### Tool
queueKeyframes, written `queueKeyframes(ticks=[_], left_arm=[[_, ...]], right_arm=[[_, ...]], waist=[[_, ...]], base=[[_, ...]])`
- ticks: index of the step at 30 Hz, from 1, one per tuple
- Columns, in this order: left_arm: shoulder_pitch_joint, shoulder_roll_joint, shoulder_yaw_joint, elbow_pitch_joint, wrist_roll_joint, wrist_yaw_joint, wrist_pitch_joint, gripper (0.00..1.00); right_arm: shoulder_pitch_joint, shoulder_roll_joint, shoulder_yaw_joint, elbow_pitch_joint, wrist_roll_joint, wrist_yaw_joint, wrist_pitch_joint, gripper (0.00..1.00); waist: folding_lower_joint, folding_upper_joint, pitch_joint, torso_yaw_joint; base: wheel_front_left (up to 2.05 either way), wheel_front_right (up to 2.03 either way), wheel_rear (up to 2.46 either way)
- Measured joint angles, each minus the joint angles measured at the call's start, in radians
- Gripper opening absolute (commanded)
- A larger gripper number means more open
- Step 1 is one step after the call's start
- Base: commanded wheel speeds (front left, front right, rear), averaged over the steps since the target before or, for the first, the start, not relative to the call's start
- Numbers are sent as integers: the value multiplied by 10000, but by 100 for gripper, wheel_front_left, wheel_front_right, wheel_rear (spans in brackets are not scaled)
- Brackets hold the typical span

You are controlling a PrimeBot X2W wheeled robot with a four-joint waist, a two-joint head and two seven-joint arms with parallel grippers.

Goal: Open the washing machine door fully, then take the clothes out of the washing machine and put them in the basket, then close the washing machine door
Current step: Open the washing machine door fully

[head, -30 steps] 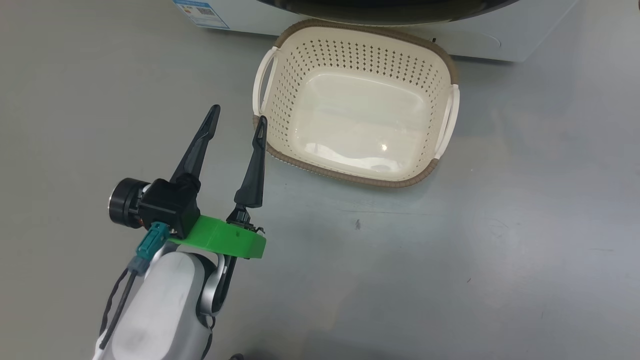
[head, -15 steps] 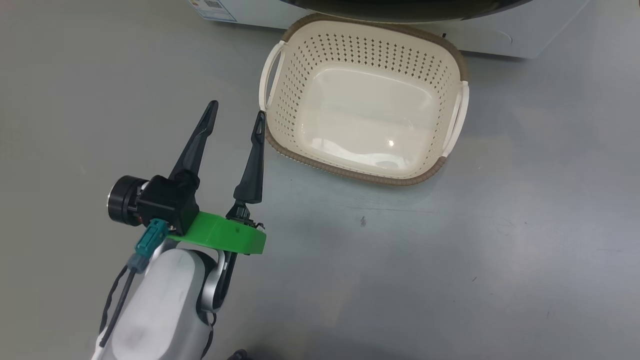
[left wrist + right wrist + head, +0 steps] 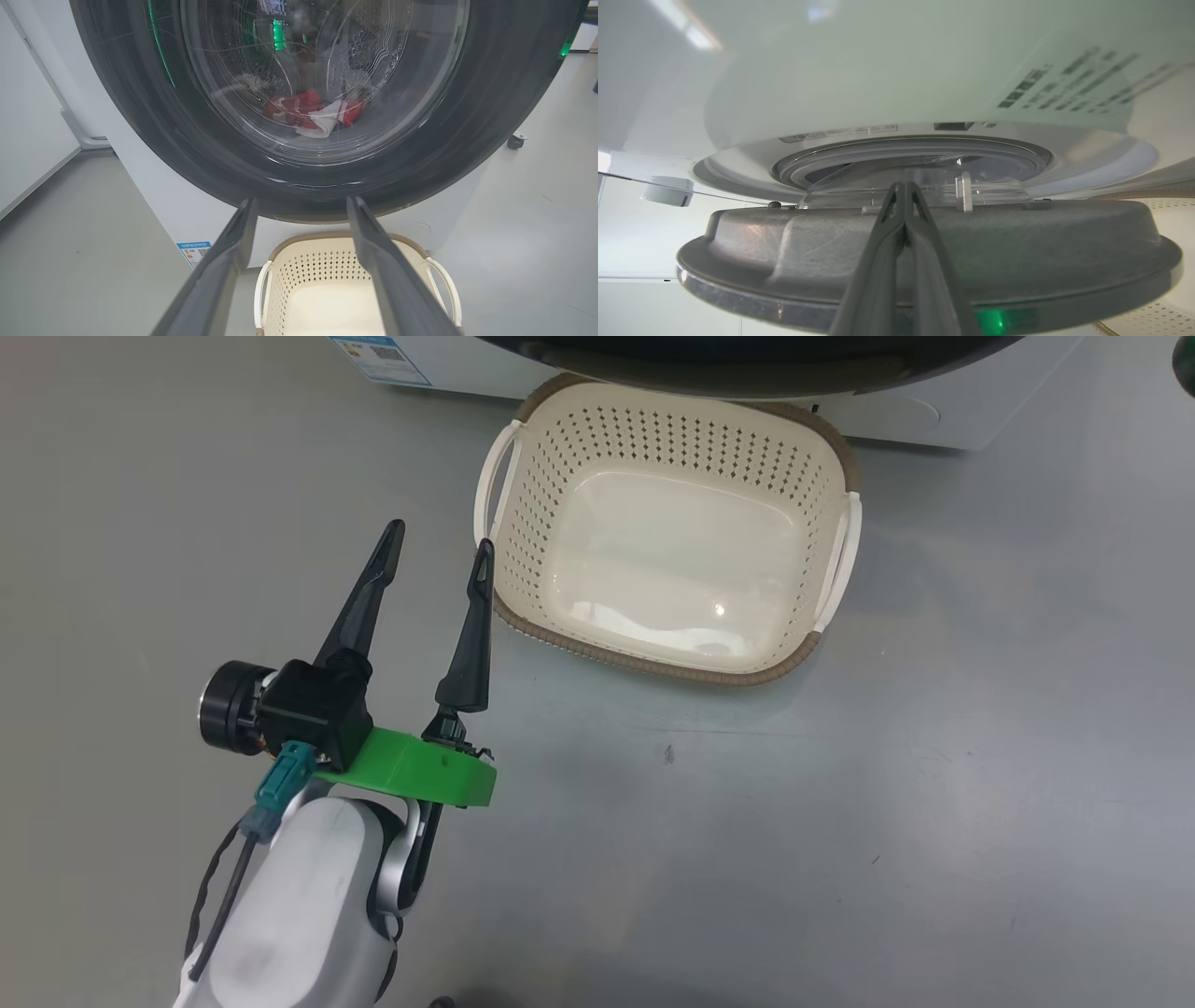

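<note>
The washing machine stands at the top of the head view, with the black rim of the washing machine door above the empty basket. My left gripper hovers open and empty just left of the basket. In the left wrist view the door faces me. Red and white clothes lie in the drum behind its glass. The basket sits below my left gripper. My right gripper is shut, lying across the grey inner side of the door, which stands slightly off the machine.
Bare grey floor surrounds the basket in the head view. A blue label marks the machine's lower left corner. A white wall runs along the left, and a small caster wheel stands on the floor to the right.
The head camera swayed slightly. The door's black rim now reaches a little further over the basket's back edge. My left gripper stays open in the same spot.
</note>
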Motion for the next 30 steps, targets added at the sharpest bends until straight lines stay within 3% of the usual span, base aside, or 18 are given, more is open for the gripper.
queueKeyframes(ticks=[30], left_arm=[[512,-2,-73,456,144,10,0,100]], right_arm=[[2313,420,357,132,606,531,1423,0]], waist=[[0,0,-1408,-113]], base=[[0,0,0]])
